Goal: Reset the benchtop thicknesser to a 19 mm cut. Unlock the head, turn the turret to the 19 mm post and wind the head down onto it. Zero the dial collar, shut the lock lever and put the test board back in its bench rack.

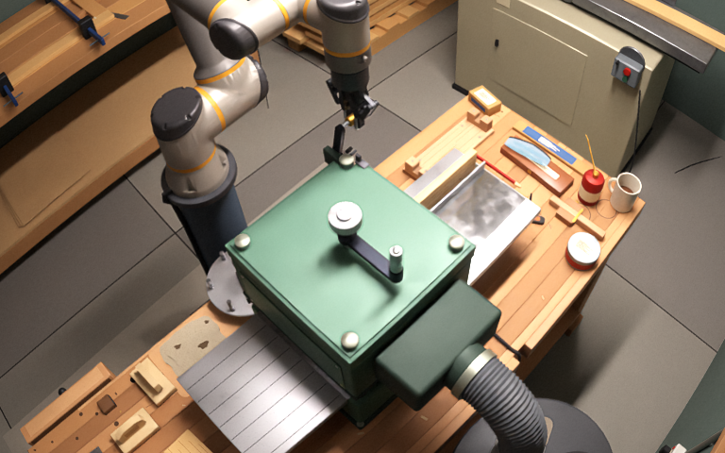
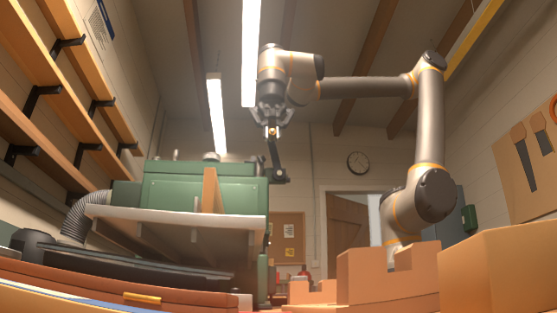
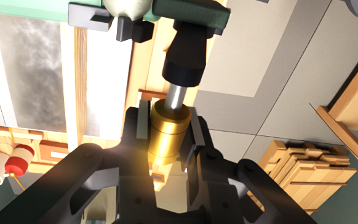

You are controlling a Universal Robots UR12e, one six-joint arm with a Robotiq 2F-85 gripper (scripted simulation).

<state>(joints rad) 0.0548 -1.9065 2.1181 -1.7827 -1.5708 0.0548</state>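
My gripper is closed around the brass knob at the tip of the lock lever, which rises nearly upright from the far corner of the green thicknesser head. The gripper points straight down above that corner. On top of the head sit the round dial collar and the dark crank handle. The test board lies on the outfeed table beside the machine. The notched bench rack stands in the foreground on the bench. The turret is hidden.
The grey dust hose leaves the near right corner of the machine. The ribbed infeed table sticks out at the front. A mug, a red bottle and a tin stand at the bench's right end.
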